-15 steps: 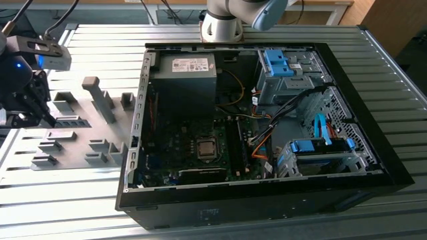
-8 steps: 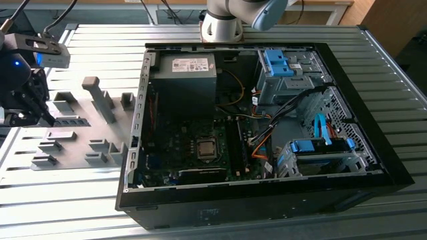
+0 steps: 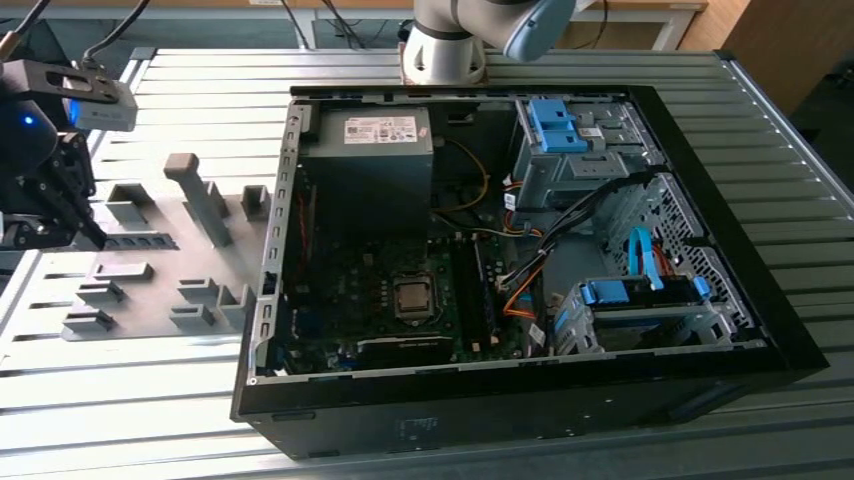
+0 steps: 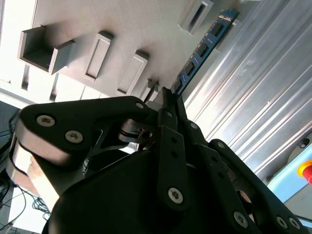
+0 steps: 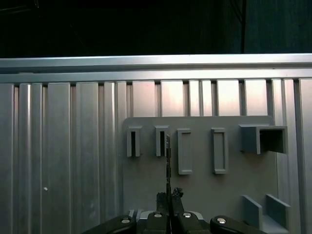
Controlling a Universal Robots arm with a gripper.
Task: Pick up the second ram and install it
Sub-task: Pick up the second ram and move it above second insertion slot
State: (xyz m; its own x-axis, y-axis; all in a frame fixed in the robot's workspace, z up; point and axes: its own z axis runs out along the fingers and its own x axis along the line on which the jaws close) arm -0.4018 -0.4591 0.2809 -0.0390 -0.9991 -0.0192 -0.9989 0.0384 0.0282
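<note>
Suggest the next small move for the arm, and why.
Probably a short straight lift. The claw is shut on the second ram, which is close to the grey fixture blocks; clearing them first looks safer before any travel toward the open computer case at the exterior view's right.

Ribbed metal table (image 3: 147,410) in bright light; wooden panel (image 3: 781,45) behind

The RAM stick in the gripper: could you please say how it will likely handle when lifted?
The RAM stick is probably stiff: it juts straight from the gripper without sagging. Thin and flat, it is likely light. Held near one end, its bare chips look fragile if knocked.
</note>
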